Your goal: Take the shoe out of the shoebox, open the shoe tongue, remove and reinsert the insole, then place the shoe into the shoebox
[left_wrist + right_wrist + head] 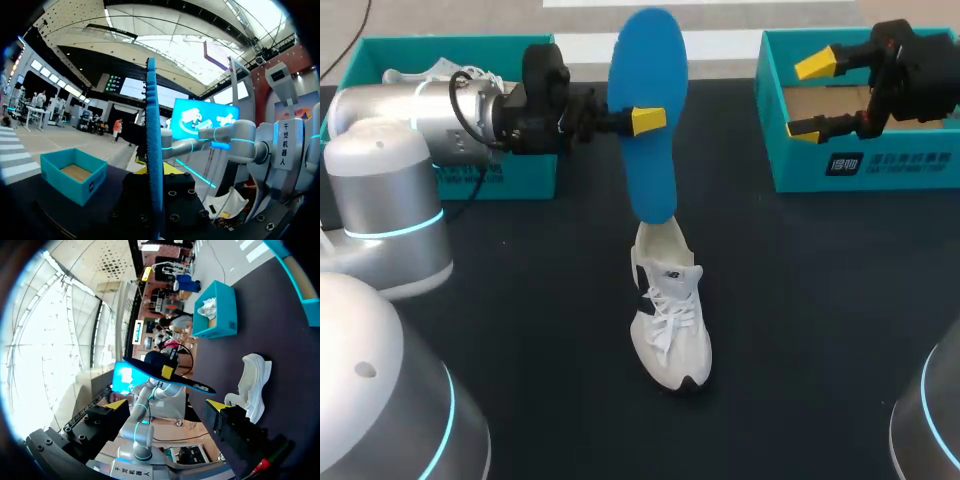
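Note:
My left gripper (645, 120) is shut on a blue insole (648, 90) and holds it upright above the middle of the table. The insole's lower end hangs close over the heel opening of a white shoe (670, 320), which stands on the dark table with its toe toward me. In the left wrist view the insole (154, 150) shows edge-on between the fingers. My right gripper (812, 96) hangs open and empty over the right teal shoebox (865, 170). The right wrist view shows its gripper (167, 405), with the insole (170, 375) and the shoe (252, 385) ahead of it.
A second teal box (440, 170) with something white inside stands at the back left, behind my left arm; it also shows in the right wrist view (215, 320). The right shoebox (75, 175) shows a bare cardboard floor. Bare dark tabletop (820, 320) lies around the shoe.

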